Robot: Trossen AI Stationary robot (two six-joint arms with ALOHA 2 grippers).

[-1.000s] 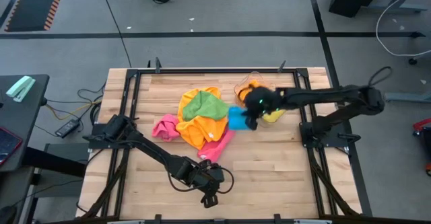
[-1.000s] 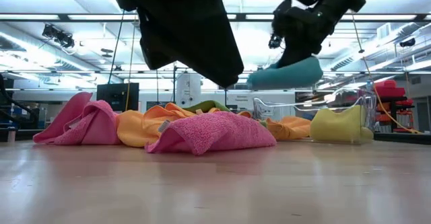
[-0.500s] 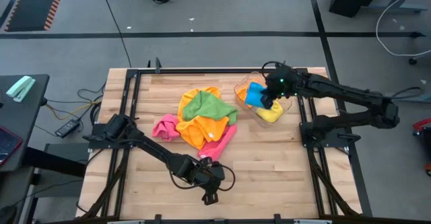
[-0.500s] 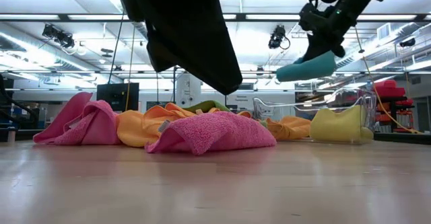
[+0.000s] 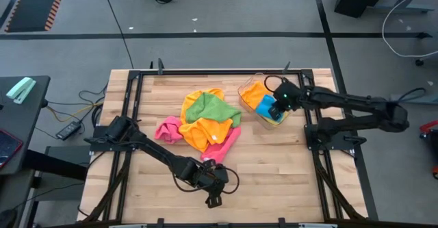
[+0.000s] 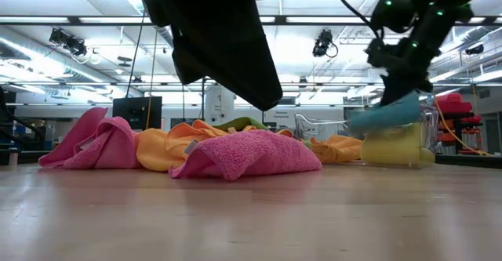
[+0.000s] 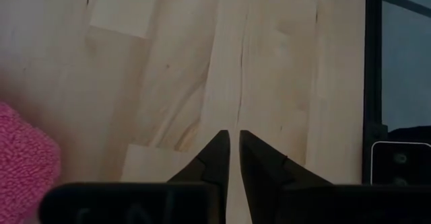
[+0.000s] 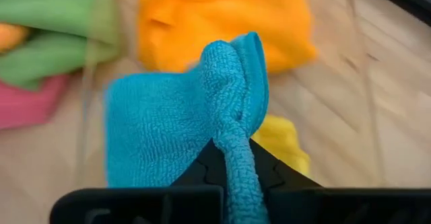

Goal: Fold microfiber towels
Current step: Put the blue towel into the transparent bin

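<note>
— Nearest the camera? 
— The left gripper [image 7: 234, 138], over bare table [image 5: 274, 166] beside a pink towel [image 7: 23, 160], fingers nearly together with a thin slit between, holding nothing; its arm reaches in diagonally from the left.

— And the right gripper [image 8: 232, 150]? 
— Clamped on a fold of the blue towel [image 8: 168, 133], arm stretched in from the right, over the clear tray [image 5: 248, 85].

— What's in the tray? 
— A yellow towel [image 6: 396, 145] and an orange towel [image 5: 254, 93]. More towels [image 5: 205, 118] are heaped mid-table.
</note>
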